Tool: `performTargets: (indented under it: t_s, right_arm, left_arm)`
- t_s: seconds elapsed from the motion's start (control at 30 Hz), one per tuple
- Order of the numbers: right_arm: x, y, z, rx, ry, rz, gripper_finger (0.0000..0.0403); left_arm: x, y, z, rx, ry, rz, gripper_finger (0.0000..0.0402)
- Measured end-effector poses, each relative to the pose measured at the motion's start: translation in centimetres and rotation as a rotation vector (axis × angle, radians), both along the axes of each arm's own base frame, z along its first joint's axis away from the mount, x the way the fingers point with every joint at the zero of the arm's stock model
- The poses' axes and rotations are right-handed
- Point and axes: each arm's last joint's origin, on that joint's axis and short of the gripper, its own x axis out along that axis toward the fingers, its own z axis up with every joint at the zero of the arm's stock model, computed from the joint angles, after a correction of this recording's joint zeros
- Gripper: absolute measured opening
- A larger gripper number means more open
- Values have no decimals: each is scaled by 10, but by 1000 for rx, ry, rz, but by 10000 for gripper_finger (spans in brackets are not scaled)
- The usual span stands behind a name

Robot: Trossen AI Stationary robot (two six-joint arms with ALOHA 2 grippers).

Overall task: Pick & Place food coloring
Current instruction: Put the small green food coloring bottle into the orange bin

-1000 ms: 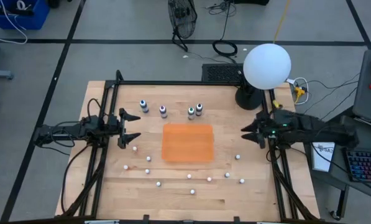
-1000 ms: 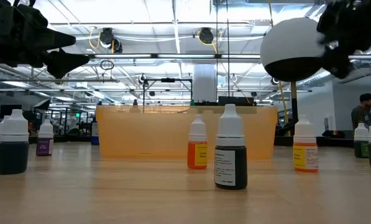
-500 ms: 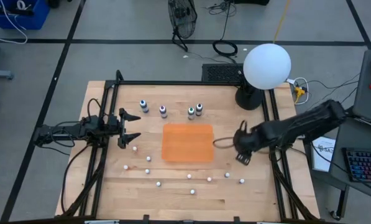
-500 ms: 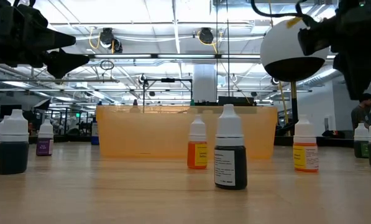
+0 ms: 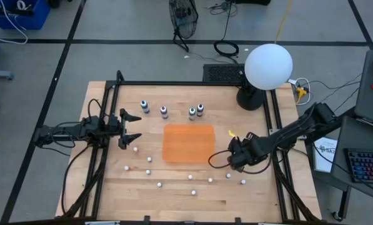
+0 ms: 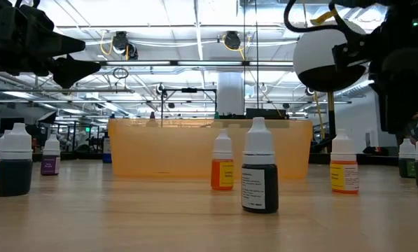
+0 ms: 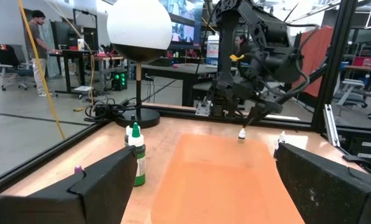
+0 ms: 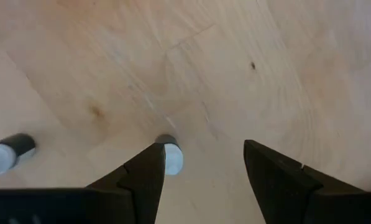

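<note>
Where seen closest, are tiny upright food coloring bottles (image 6: 259, 168), white-capped, dark-bodied, labelled. Left end effector (image 5: 129, 129) gaping, empty; right end effector (image 8: 204, 165) parted above tabletop (image 5: 236, 122), gripping nothing.

Wooden table (image 5: 105, 181): orange tray (image 5: 188, 143) centre, food coloring bottles (image 5: 164, 111) scattered, lamp base (image 5: 250, 99).
</note>
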Motion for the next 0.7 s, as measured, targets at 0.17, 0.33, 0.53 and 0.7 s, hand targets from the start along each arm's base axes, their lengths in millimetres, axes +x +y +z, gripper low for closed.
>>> performTargets:
  t_s: [0.17, 0.33, 0.53, 0.7]
  right_arm:
    - [3, 1, -5, 20, 10, -34, 208]
    - [5, 0, -5, 99, 17, -109, 208]
    - [5, -4, -8, 104, 14, -169, 208]
    - [0, -7, -17, 94, 29, -211, 208]
  left_arm:
    - [0, 0, 0, 0, 0, 0, 379]
    - [0, 0, 0, 0, 0, 0, 379]
    - [0, 0, 0, 0, 0, 0, 379]
    - [0, 0, 0, 0, 0, 0, 379]
